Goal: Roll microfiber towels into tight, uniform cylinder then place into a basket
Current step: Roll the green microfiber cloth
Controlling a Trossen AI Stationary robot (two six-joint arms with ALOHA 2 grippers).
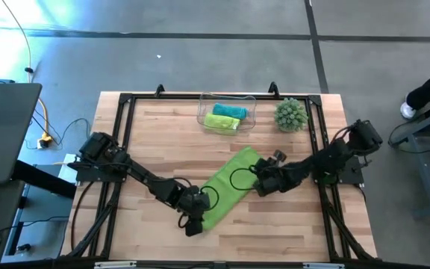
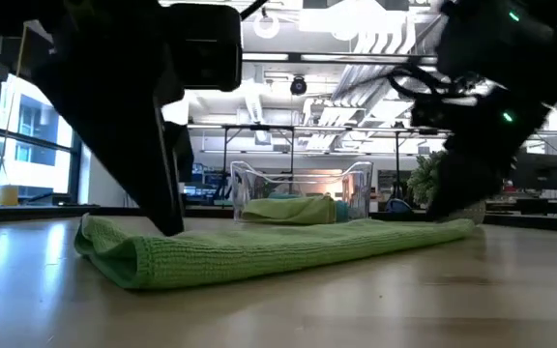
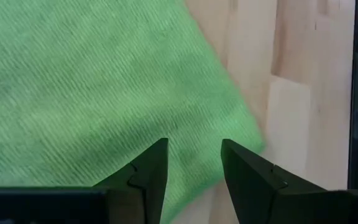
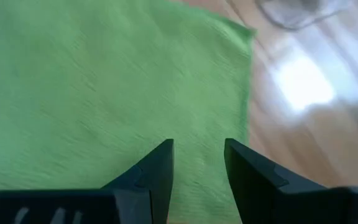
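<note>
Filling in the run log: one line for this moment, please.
green towel flat on table | left claw open over one end | right claw open over other end | basket holds two rolls

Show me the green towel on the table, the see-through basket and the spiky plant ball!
green towel (image 1: 226, 185), high view, middle of the cloth
basket (image 1: 202, 112), high view, left rim
plant ball (image 1: 290, 114), high view, centre

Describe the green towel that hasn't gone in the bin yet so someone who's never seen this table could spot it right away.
On the wooden table, look near the middle, in front of the clear basket at the far edge. The lime green towel lies there flat and diagonal, with the left claw at its near end and the right claw at its far end. Unlike the green roll and the teal roll in the basket, it is unrolled.
</note>
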